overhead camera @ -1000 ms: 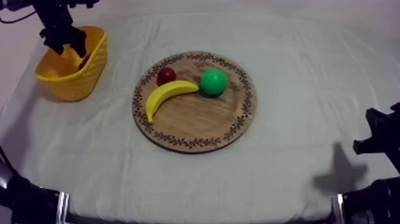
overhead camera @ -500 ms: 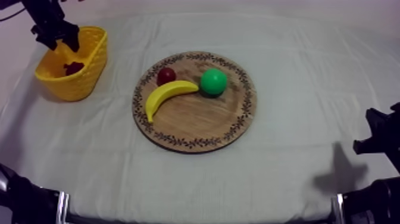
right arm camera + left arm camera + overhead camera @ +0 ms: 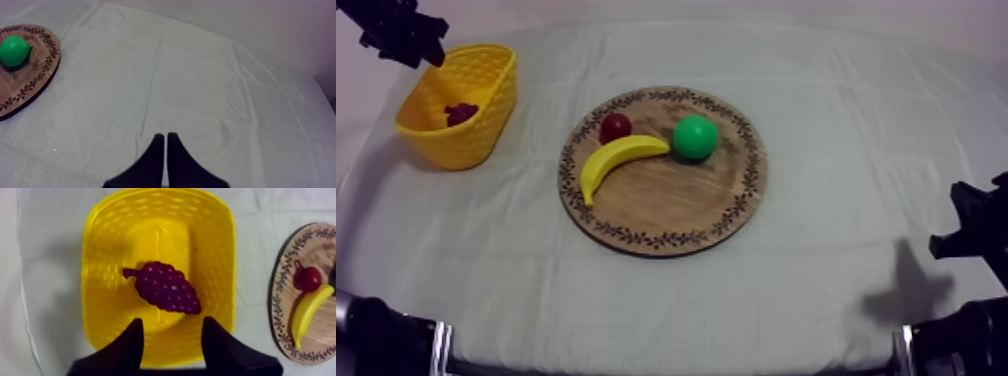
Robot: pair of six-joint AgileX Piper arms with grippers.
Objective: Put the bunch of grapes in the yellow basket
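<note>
The dark purple bunch of grapes (image 3: 165,287) lies loose on the bottom of the yellow basket (image 3: 215,248), also seen from above as grapes (image 3: 461,113) inside the basket (image 3: 476,135) at the far left. My left gripper (image 3: 172,338) hangs above the basket's near wall, open, with nothing between its fingers; from above, the left gripper (image 3: 408,38) sits past the basket's far left rim. My right gripper (image 3: 165,145) is shut on nothing over bare cloth, low at the right side (image 3: 964,220).
The round wooden board (image 3: 676,205) at the table's middle carries a banana (image 3: 619,160), a small red fruit (image 3: 615,127) and a round green fruit (image 3: 694,137). The board's edge (image 3: 25,82) and the green fruit (image 3: 14,50) lie far from my right gripper.
My left gripper has risen out of the basket and drawn back to the far left, leaving the grapes lying inside. The right arm has stayed still.
</note>
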